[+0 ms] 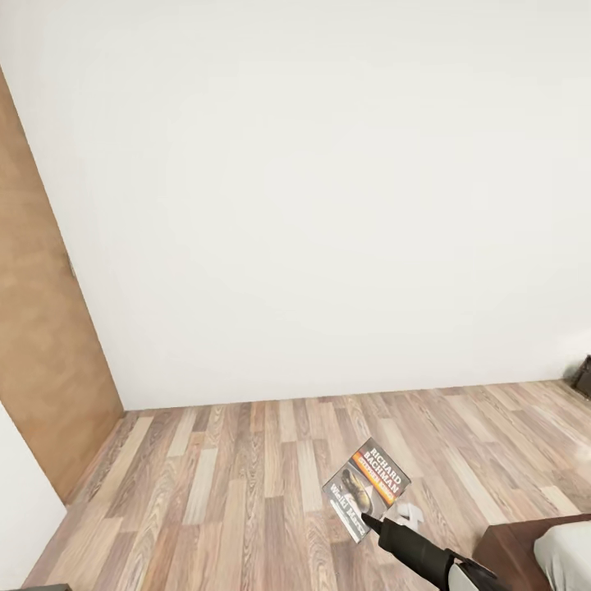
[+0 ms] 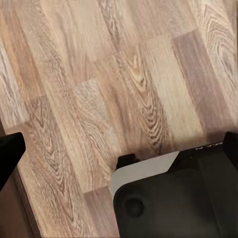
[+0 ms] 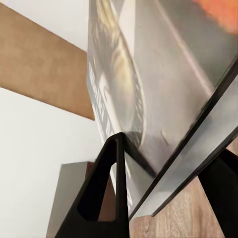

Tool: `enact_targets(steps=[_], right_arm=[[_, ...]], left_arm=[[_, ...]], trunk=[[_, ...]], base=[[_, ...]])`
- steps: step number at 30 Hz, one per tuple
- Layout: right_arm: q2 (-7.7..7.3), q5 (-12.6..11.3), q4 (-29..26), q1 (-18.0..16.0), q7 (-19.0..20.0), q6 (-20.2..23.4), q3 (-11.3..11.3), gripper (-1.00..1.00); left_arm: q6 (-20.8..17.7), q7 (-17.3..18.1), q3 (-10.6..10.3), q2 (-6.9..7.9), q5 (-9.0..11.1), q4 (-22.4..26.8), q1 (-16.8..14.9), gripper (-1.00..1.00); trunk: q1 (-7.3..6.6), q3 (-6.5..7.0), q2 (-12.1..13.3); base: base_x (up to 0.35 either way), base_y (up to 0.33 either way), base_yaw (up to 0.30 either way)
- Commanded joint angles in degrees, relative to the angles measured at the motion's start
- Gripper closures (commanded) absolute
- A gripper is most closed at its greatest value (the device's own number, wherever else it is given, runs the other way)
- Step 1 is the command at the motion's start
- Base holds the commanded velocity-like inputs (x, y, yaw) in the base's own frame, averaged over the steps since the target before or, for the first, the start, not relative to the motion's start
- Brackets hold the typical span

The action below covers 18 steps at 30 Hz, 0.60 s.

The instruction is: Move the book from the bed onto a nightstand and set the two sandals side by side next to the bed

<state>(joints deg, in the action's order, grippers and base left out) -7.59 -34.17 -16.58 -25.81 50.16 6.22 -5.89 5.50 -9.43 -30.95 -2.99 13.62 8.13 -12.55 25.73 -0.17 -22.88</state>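
Your right gripper (image 1: 371, 522) is pinching the book (image 1: 367, 487) by its lower edge, the fingers pressed onto it from both faces. In the right wrist view the gripper (image 3: 163, 173) has one dark finger (image 3: 101, 193) lying against the printed cover and the other behind the back of the book (image 3: 148, 84), so the paperback stands up out of the jaws and away from the wrist. From the head view the book is held in the air above the wood-plank floor (image 1: 246, 492), tilted, cover turned toward you, with the white author lettering and the orange band readable along its upper right part. It sits just beyond the fingertips, up and a little to the left of the dark forearm (image 1: 414, 550) that comes in from the lower right.

Right of that arm, at the bottom right corner, you have a corner of the bed (image 1: 525, 550): dark brown frame with a bit of pale mattress (image 1: 570, 558) on it. The book is near that corner but clear of it. Further out, a white wall (image 1: 328, 205) takes up most of what lies ahead, a light wooden door (image 1: 41, 369) stands at the far left, and a small dark piece of furniture (image 1: 583, 376) peeks in at the right edge by the wall.

Your left wrist camera looks down at floor planks (image 2: 99, 99), with a dark part of the robot's body (image 2: 178, 203) below. I cannot tell whether your left gripper is spread or pressed together
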Motion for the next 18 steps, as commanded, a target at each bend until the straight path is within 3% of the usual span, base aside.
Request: enact_targets(steps=[1,12,18], right_arm=[[-0.04,-0.73,-0.04,-0.03,0.05,0.54,-0.26,1.0],[-0.06,-0.73,-0.01,-0.03,0.11,0.48,-0.26,1.0],[0.03,-0.73,0.0,-0.03,-0.03,0.46,-0.26,1.0]], left_arm=[[0.21,-0.24,-0.5,0.0,0.54,-0.05,-0.02,-1.0],[0.16,-0.24,-0.43,0.0,0.61,-0.05,-0.02,-1.0],[0.17,-0.18,-0.42,0.0,0.62,-0.05,-0.02,-1.0]], trunk=[[0.05,-0.02,-0.04],[0.05,-0.02,-0.04],[0.05,-0.02,-0.04]], base=[[0.316,0.039,-0.284],[0.322,0.108,-0.279],[0.307,0.186,-0.104]])
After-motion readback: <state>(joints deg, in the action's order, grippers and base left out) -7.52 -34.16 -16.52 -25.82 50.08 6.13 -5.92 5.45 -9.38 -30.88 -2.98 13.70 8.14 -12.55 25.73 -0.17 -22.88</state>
